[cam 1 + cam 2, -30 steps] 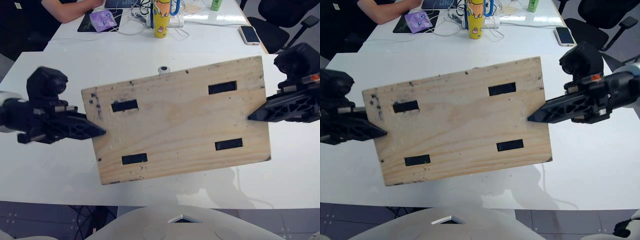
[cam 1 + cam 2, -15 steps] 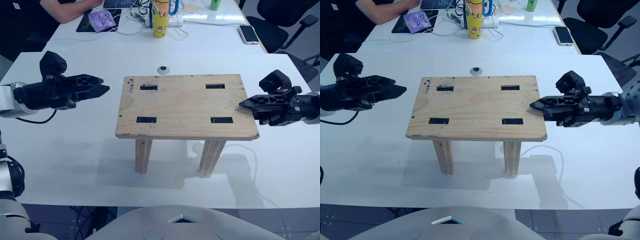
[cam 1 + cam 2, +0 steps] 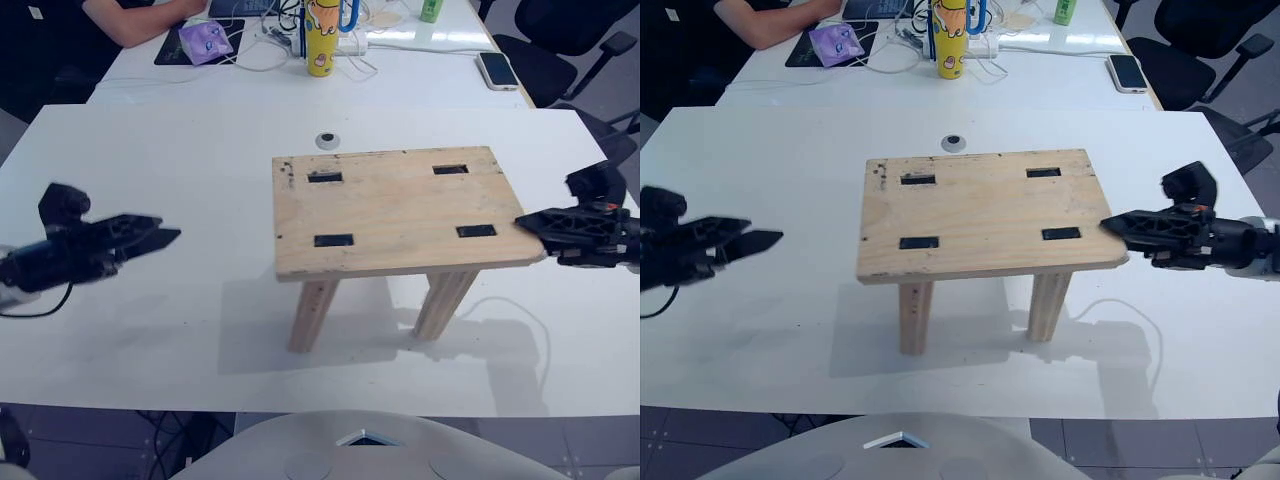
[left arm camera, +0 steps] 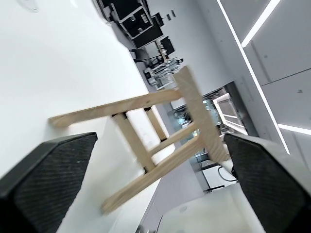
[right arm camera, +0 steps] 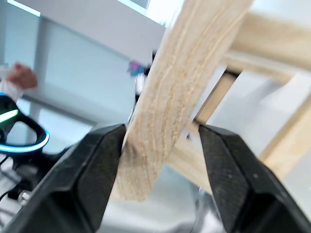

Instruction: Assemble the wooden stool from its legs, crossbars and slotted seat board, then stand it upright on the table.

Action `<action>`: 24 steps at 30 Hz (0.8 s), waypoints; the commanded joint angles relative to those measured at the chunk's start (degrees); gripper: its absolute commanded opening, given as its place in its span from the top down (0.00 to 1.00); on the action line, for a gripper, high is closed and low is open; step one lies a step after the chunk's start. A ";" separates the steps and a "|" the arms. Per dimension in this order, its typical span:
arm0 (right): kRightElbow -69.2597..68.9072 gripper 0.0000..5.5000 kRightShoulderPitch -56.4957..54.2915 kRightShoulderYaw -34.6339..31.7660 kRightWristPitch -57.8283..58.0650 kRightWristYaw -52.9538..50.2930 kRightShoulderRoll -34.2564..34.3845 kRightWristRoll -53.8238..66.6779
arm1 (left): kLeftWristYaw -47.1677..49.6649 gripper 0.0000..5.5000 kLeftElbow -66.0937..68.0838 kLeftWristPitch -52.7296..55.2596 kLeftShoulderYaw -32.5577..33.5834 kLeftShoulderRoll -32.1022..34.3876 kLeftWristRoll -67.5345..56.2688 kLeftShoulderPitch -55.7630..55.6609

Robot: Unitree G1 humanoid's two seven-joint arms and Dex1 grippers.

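The stool stands upright mid-table [image 3: 200, 150], so what remains, by judgement, is moving clear. The right gripper [image 3: 1112, 226] loosely straddles the right edge of the seat board [image 3: 400, 205]. It should open fully, then withdraw level and rightward so that nothing drags or tips. The left gripper [image 3: 168, 236] hangs released, well apart to the left. Count: one stool, one seat board, two near legs [image 3: 312, 315], four slots [image 3: 333, 241].

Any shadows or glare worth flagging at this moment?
Left eye view: the stool throws a soft, pale shadow onto the table around its legs, with no glare on the wood. Left wrist view: bright ceiling light strips behind the stool.
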 commanded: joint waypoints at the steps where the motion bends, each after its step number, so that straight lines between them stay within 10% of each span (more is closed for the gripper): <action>1: 11.66 0.49 -1.69 -6.79 6.61 -3.98 3.12 -0.57 | -1.95 0.02 -8.40 -3.26 3.38 -2.40 0.86 11.18; 8: 3.52 0.49 11.89 -6.23 0.39 -2.21 2.01 -8.67 | -3.58 0.02 -21.78 -6.51 4.05 -3.48 1.02 22.29; 12: -4.53 0.55 23.05 -0.16 -21.76 -3.43 2.00 -24.23 | -4.28 0.02 -32.96 -13.37 -1.50 -0.40 8.40 26.99; 24: 2.79 0.85 13.55 2.42 -55.85 -4.93 10.03 -44.02 | 0.45 0.29 -50.06 -30.78 -21.84 4.97 29.20 19.20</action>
